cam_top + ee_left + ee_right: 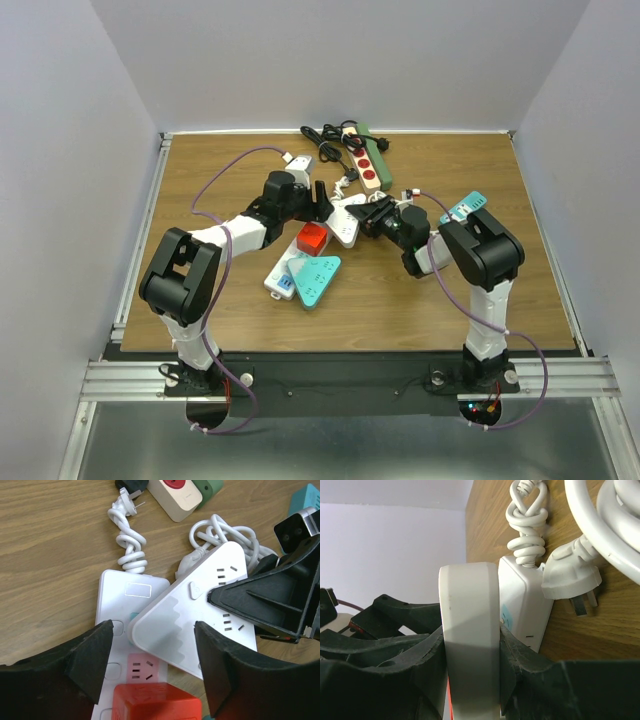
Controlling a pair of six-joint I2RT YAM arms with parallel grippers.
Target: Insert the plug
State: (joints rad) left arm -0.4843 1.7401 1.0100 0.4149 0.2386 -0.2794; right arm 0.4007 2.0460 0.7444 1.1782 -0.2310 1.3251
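The right gripper (pixel 470 672) is clenched on the triangular white power strip (pixel 170 625), one dark finger pressed against each flat face, so the strip stands on edge in the right wrist view. The left gripper (pixel 152 650) hangs released just above the same strip, its two fingers (pixel 85 665) spread wide and touching nothing. Under the triangular strip lies a flat white strip (pixel 130 592), and a red block (pixel 150 702) sits around that strip's middle.

The white plug (pixel 568 575) rests on the wooden table (pixel 470 290) just beside the flat strip, its prongs bare and in no socket. Its thick white cord (pixel 600 515) loops away behind it. A second, smaller plug (pixel 126 502) on a knotted cord lies further back; which of the two the task means is hard to say from these views.
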